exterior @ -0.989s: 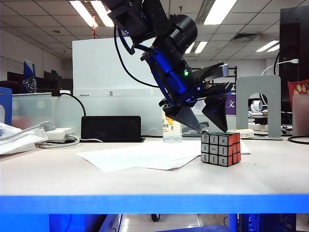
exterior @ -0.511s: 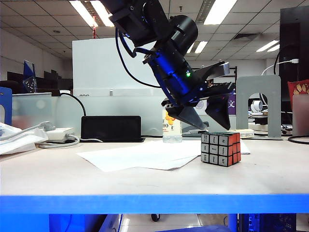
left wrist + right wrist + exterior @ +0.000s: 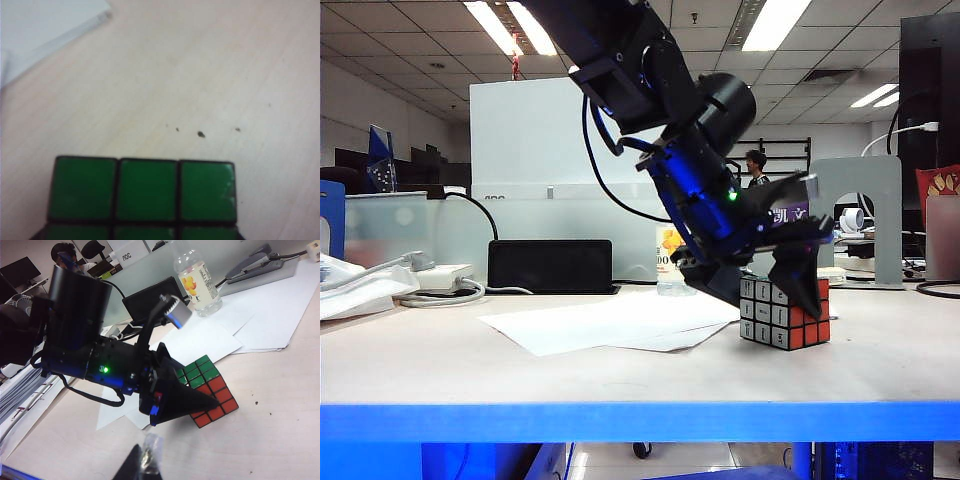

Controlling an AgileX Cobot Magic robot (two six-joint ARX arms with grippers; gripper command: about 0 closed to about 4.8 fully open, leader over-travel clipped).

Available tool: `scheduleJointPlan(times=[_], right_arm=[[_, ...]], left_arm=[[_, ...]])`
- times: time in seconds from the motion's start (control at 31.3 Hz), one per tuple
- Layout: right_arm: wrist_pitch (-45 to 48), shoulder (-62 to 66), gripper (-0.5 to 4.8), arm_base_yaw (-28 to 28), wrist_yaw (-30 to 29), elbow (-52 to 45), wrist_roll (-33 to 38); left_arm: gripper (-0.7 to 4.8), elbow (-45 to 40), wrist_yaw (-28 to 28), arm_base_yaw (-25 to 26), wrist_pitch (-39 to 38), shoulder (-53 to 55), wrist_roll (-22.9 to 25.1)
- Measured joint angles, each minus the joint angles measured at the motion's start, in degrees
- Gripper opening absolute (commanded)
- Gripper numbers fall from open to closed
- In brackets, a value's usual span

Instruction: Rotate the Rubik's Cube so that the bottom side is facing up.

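The Rubik's Cube [image 3: 767,315] stands on the table at the right, white face toward the exterior camera, orange-red face to its right. My left gripper [image 3: 760,290] reaches across and hangs open over it, one dark finger [image 3: 718,283] down on each side of the cube. The left wrist view is filled low down by the cube's green top [image 3: 145,192]; no fingers show there. From the right wrist view, the cube [image 3: 212,390] sits behind a black left finger [image 3: 182,400]. My right gripper [image 3: 142,462] stays back and apart, tips together, holding nothing.
A clear bottle [image 3: 675,265] stands behind the cube. White paper sheets [image 3: 610,320] lie left of it. A black box [image 3: 550,265] and cables sit at the back left, a grey metal bookend [image 3: 855,215] at the back right. The table's blue front edge [image 3: 640,420] is near.
My left gripper has dropped and moved right, from above the cube's left top edge to straddling it. The cube looks nudged slightly to the right. Jaw width is unchanged.
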Motion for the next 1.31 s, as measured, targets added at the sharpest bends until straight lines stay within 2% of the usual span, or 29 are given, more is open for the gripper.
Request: scheduleJointPlan(times=[0.22,0.38,0.45,0.57,0.7,0.83,0.99,1.15,1.31], right_arm=[[0.0,0.0,-0.01,0.0,0.0,0.0,0.0],[0.0,0.0,-0.01,0.0,0.0,0.0,0.0],[0.0,0.0,-0.01,0.0,0.0,0.0,0.0],[0.0,0.0,-0.01,0.0,0.0,0.0,0.0],[0.0,0.0,-0.01,0.0,0.0,0.0,0.0],[0.0,0.0,-0.02,0.0,0.0,0.0,0.0],[0.0,0.0,-0.01,0.0,0.0,0.0,0.0],[0.0,0.0,-0.01,0.0,0.0,0.0,0.0],[0.0,0.0,-0.01,0.0,0.0,0.0,0.0]], left_arm=[[3.48,0.1,-1.0,0.4,0.3,0.0,0.2],[3.28,0.1,-1.1,0.5,0.5,0.0,0.1],[3.06,0.1,-0.2,0.5,0.7,0.0,-1.4],[2.31,0.1,7.4,1.6,0.9,0.0,-10.3],[2.13,0.1,11.2,2.8,0.9,0.0,-16.4],[2.13,0.1,15.3,4.0,0.3,0.0,-21.4],[2.13,0.0,23.4,5.9,2.1,0.0,-36.0],[2.13,0.0,28.2,6.9,8.9,0.0,-46.5],[2.13,0.0,29.2,7.7,8.5,0.0,-50.9]])
